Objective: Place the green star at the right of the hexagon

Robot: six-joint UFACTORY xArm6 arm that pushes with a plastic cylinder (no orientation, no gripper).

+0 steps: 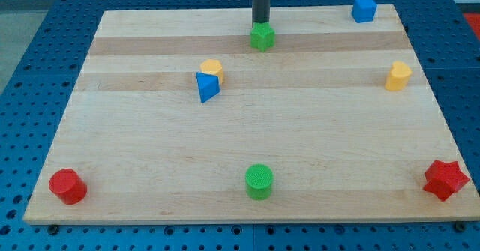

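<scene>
On the wooden tabletop (150, 153), a blue triangular block (207, 87) touches the yellow hexagon (213, 70). Near the middle of the view's top, the green star (262, 37) sits touching my tip (260, 23), a bare rod holding nothing, just above it.

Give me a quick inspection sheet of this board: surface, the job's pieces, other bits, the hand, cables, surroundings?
Surface: pale wooden board, flat.
Job's things: green star near the view's top; yellow hexagon lower left of it, touching a blue triangle.
Clutter: blue cube, yellow block, red star, green cylinder, red cylinder.
Hand: none; my tip sits just above the green star, at or very near its edge.
Cables: nothing seen.
Surroundings: blue perforated table around the board.
</scene>
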